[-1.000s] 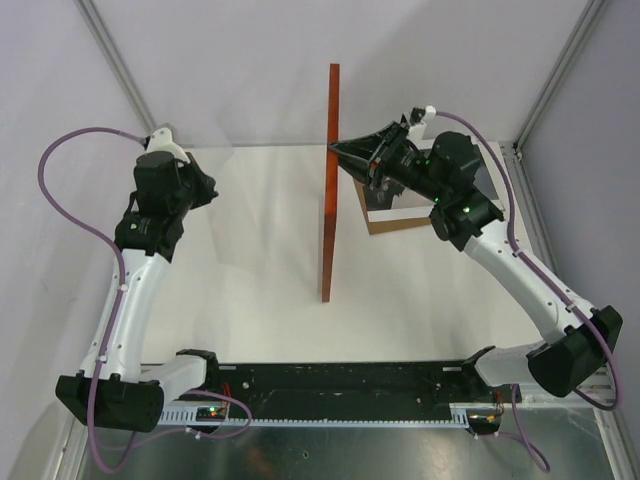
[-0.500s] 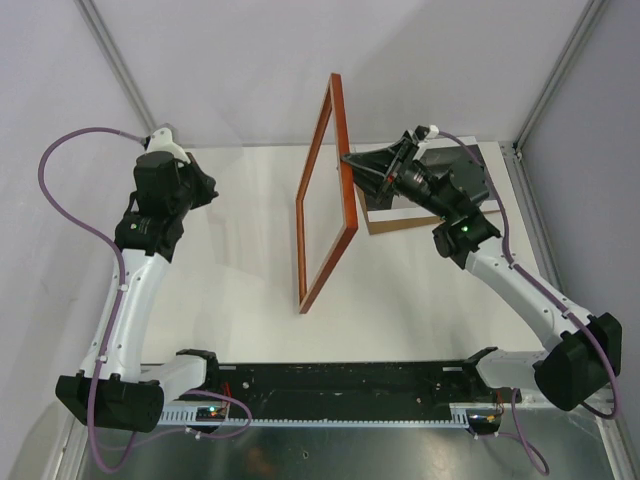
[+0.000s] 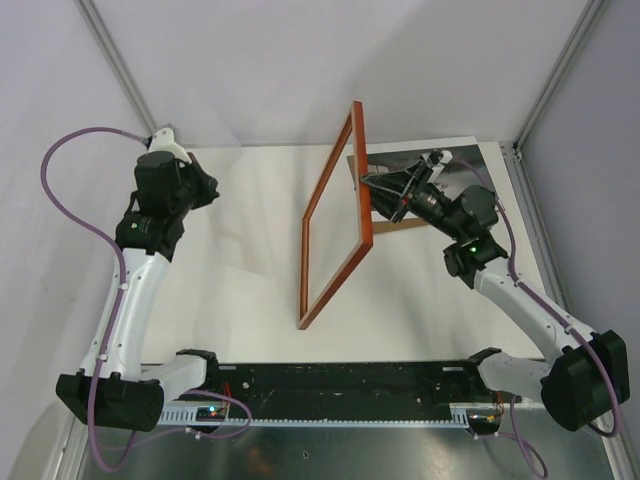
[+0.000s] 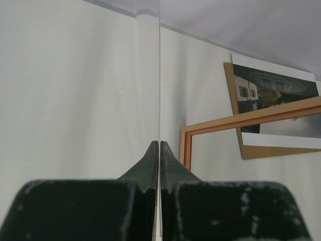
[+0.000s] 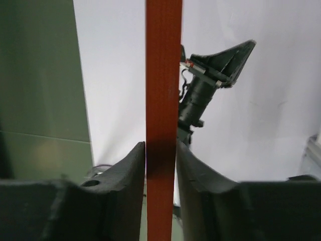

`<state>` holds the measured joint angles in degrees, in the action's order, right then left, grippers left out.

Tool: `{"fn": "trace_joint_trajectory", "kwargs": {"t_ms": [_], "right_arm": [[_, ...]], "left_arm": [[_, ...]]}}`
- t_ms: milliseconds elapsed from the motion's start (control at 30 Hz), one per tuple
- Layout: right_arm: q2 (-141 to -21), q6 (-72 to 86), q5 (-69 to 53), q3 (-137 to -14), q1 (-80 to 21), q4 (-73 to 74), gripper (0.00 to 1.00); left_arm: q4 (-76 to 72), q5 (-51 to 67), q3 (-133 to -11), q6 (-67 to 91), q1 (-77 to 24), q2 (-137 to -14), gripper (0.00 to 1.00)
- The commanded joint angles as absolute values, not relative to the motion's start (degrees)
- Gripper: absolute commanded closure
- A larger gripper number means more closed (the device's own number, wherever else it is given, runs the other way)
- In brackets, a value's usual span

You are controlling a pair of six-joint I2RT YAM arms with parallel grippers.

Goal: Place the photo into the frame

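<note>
**A:** Top view, item one?

**B:** The frame (image 3: 337, 284): red-orange, standing tilted on one edge, mid-table (image 3: 250, 240). The right gripper (image 3: 368, 184) is clamped on its right-hand rail. The left gripper (image 3: 207, 187) is far left, well apart from it.

**A:** Left wrist view?

**B:** Fingers pressed together on a thin clear sheet (image 4: 158, 75), seen edge-on. Beyond it the photo (image 4: 273, 90) lies flat on a brown backing board (image 4: 261, 151), with a frame rail crossing in front.

**A:** Right wrist view?

**B:** Both fingers (image 5: 128, 175) pinch the red rail squarely, one on each side.

**A:** Handling note?

**B:** It looks like the frame is being laid down. I'd pivot it slowly on the resting edge with a firm grip, and land it beside the photo rather than on it.
</note>
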<state>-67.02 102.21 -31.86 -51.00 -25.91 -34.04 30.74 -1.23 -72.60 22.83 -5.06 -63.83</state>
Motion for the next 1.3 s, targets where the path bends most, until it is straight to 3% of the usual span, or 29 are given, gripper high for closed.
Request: {"fn": "trace_joint_trajectory", "kwargs": {"t_ms": [0, 100, 233, 633, 1267], "right_arm": [[-62.4, 96.5, -34.7, -50.8, -22.7, -28.6, 0.56], [-60.5, 92.7, -36.2, -50.7, -20.5, -22.5, 0.40], [-58.5, 88.6, -37.6, -50.0, -18.1, -16.5, 0.32], [-52.0, 61.6, -32.8, -47.9, -16.4, 18.2, 0.29], [-35.8, 58.3, -22.4, -21.3, -19.7, 15.0, 0.30]], "left_arm": [[28.7, -0.4, -72.7, 21.4, -4.6, -63.8, 1.00], [28.7, -0.4, -72.8, 21.6, -4.7, -64.1, 1.00], [28.6, 1.1, -72.9, 21.7, -4.7, -64.5, 1.00], [28.6, 2.3, -73.0, 21.2, -4.7, -64.4, 1.00], [29.1, -0.5, -75.9, 21.7, -4.6, -63.4, 1.00]]}}
